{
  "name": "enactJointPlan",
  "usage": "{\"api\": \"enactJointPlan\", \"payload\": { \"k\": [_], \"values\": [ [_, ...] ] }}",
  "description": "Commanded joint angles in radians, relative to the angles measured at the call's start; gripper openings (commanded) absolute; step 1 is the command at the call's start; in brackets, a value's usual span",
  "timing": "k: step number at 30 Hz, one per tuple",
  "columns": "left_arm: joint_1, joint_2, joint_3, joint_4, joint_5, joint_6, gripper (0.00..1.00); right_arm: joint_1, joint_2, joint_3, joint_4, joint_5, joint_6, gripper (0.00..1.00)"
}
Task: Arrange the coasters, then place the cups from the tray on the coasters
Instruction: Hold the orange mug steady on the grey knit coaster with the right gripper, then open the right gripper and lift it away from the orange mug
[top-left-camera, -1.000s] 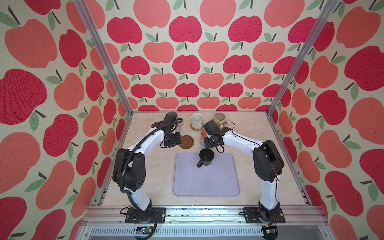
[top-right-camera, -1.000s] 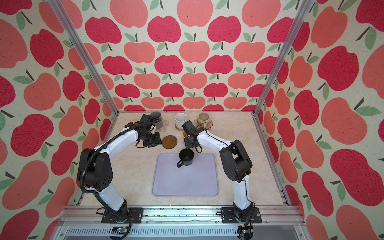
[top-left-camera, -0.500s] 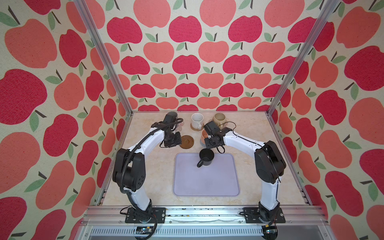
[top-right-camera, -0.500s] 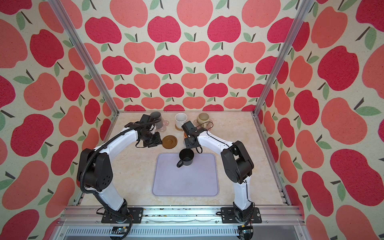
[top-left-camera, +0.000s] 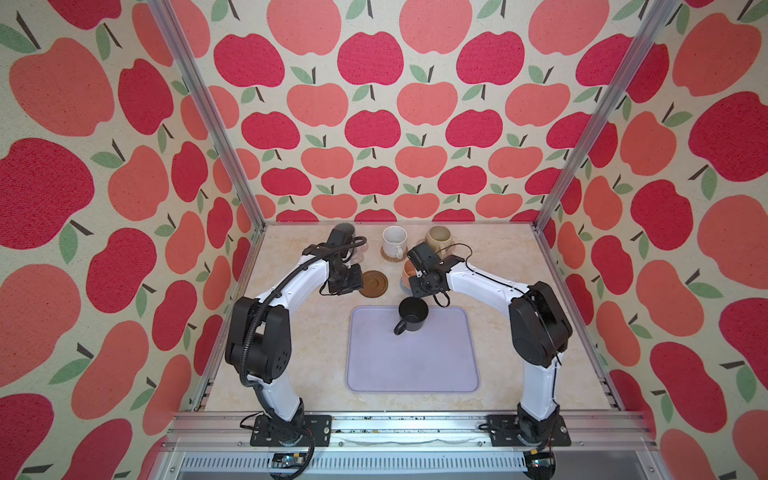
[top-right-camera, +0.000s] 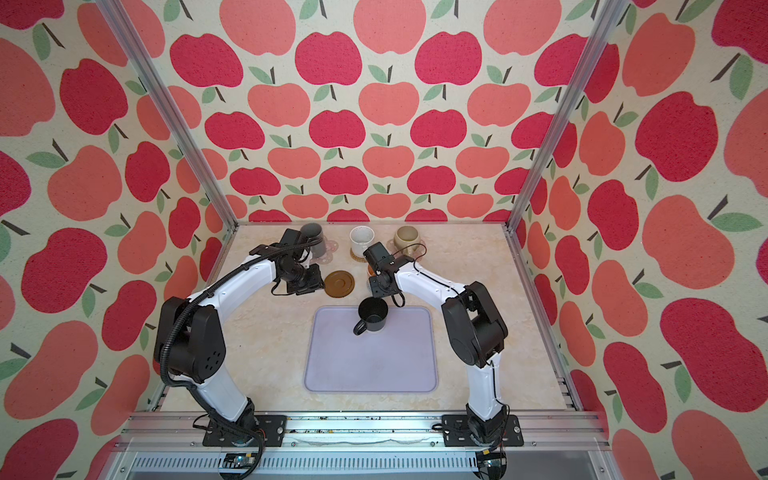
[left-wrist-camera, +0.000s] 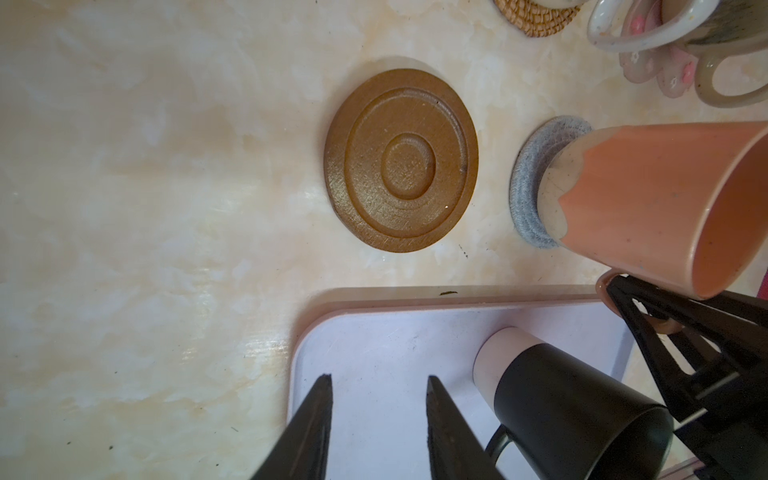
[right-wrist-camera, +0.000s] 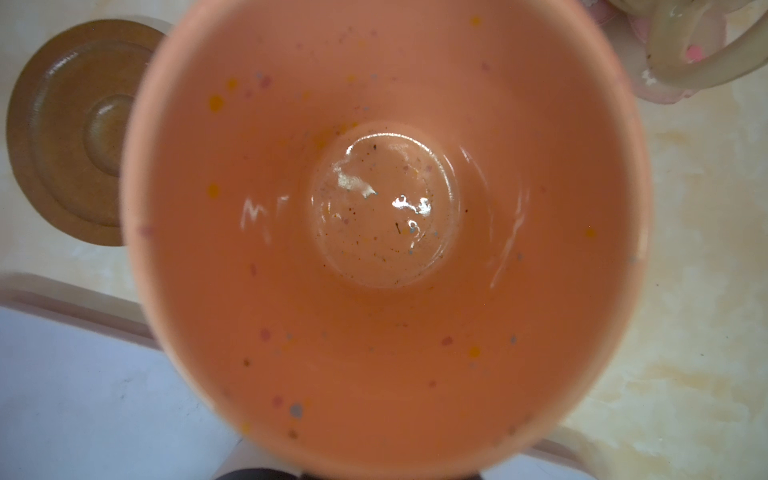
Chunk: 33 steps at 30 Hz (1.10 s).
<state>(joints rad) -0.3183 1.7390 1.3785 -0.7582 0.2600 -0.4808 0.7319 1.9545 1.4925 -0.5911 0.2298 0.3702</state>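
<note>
My right gripper (top-left-camera: 417, 289) is shut on the handle of the peach-orange cup (top-left-camera: 409, 268), whose base is at the grey crocheted coaster (left-wrist-camera: 528, 187); I cannot tell whether it rests on it. The cup's inside (right-wrist-camera: 386, 208) fills the right wrist view and hides the jaws. My left gripper (left-wrist-camera: 379, 380) is open and empty over a corner of the lavender tray (top-left-camera: 415, 365). A black cup (top-left-camera: 411, 316) stands on the tray's far part. The dark brown coaster (top-left-camera: 373, 284) lies bare between the grippers.
Along the back, a speckled white cup (top-left-camera: 394, 241) stands on a rattan coaster (left-wrist-camera: 536, 16), a beige cup (top-left-camera: 438, 239) on a pink flower coaster (left-wrist-camera: 673, 79), and a tall grey cup (top-right-camera: 312, 239) on another pink flower coaster (top-right-camera: 328, 249).
</note>
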Motion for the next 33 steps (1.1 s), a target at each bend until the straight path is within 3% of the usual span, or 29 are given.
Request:
{"api": "enactJointPlan", "payload": {
  "k": [1, 8, 22, 33],
  "values": [
    [-0.004, -0.017, -0.011, -0.001, 0.004, -0.007, 0.4, -0.008, -0.03, -0.001, 0.051, 0.029, -0.008, 0.0],
    [-0.004, -0.017, -0.009, -0.003, 0.003, -0.005, 0.4, -0.011, -0.016, 0.003, 0.044, 0.017, 0.003, 0.0],
    [-0.005, -0.017, 0.001, -0.007, 0.005, -0.008, 0.4, -0.011, -0.011, 0.005, 0.025, -0.005, 0.007, 0.31],
    [-0.011, -0.027, -0.004, -0.013, 0.006, -0.008, 0.4, -0.01, -0.029, 0.006, 0.008, -0.021, 0.02, 0.33]
  ]
}}
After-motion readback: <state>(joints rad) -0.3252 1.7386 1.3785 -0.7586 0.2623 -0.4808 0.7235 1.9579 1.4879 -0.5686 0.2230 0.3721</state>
